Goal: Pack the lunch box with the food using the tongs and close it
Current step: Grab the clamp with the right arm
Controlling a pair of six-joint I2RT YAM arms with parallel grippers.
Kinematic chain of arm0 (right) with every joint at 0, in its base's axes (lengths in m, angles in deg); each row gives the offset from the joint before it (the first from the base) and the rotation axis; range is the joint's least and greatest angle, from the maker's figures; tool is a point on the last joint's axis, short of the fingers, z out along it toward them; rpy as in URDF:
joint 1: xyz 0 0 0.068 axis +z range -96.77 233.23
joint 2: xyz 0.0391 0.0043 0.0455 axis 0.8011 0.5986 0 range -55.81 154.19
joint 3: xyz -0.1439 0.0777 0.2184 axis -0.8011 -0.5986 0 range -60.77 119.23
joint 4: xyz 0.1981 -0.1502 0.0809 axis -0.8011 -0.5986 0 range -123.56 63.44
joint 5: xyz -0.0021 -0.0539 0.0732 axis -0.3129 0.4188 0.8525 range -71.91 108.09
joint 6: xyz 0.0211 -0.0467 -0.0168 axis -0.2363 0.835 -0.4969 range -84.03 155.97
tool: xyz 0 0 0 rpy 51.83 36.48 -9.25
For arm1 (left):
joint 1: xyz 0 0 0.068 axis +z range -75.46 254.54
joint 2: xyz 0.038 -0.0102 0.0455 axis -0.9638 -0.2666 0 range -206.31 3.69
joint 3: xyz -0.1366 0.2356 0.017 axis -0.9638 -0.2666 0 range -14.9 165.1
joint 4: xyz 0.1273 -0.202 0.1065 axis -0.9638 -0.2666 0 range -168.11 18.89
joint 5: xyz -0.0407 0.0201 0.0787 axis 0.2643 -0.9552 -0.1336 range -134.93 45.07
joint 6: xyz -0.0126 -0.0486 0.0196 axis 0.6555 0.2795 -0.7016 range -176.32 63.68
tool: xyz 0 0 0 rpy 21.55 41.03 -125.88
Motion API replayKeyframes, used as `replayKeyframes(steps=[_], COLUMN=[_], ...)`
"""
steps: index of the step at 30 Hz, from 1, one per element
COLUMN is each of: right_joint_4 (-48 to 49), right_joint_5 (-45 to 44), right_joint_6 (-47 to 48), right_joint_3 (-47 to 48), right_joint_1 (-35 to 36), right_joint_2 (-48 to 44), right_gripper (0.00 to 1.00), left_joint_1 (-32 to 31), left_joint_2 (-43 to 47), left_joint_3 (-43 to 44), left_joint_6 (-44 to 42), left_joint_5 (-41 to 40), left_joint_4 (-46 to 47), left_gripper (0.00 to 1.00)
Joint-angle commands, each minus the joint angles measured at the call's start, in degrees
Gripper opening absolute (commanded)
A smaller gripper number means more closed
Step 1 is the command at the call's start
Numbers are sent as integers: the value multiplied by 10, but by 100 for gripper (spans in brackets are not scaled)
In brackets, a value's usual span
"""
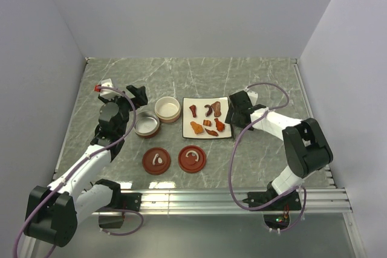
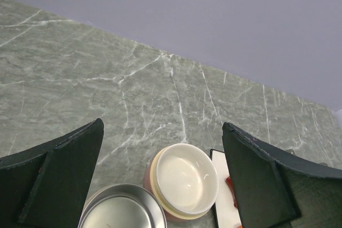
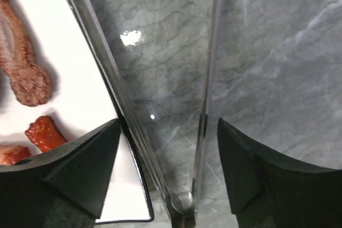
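Observation:
The food (image 1: pixel 211 110) is several red-brown and orange pieces on a white square plate (image 1: pixel 188 119). The silver tongs (image 3: pixel 209 78) lie on the table just right of the plate, their joined end near the camera. My right gripper (image 3: pixel 169 122) is low over them at the plate's right edge (image 1: pixel 234 113), open, one finger outside each tong arm. The lunch box parts stand left of the plate: a pink bowl with a white inside (image 1: pixel 168 110) and a steel bowl (image 1: pixel 147 124). My left gripper (image 1: pixel 138 96) hovers open behind these bowls, holding nothing (image 2: pixel 163 124).
Two red-brown round lids with white curved handles (image 1: pixel 156 161) (image 1: pixel 192 159) lie in front of the bowls. A meat strip (image 3: pixel 21 68) and a red chunk (image 3: pixel 45 132) sit close to the plate's right rim (image 3: pixel 80 78). Grey walls enclose the marble table.

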Motion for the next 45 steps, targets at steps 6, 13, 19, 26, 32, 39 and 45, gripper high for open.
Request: replayKeyframes(steps=[6, 13, 19, 26, 32, 39, 45], right_joint_4=[-55, -63, -56, -49, -42, -52, -43], right_joint_5=[-28, -17, 4, 1, 2, 6, 2], right_joint_6=[21, 35, 40, 36, 37, 47, 52], right_joint_3=[18, 32, 30, 25, 20, 40, 44], right_joint_1=[-19, -30, -40, -39, -39, -40, -40], right_joint_2=[12, 25, 26, 27, 31, 46, 9], right_gripper=[84, 79, 76, 70, 56, 58, 65], left_joint_1=[2, 2, 2, 2, 3, 3, 3], left_joint_2=[18, 24, 32, 30, 37, 44, 46], left_joint_3=[-7, -9, -15, -13, -17, -21, -23], left_joint_6=[-7, -7, -8, -8, -8, -8, -7], left_joint_5=[10, 9, 9, 12, 16, 19, 19], left_joint_4=[29, 27, 34, 31, 32, 33, 35], left_gripper=[99, 100, 99, 99, 99, 100, 99])
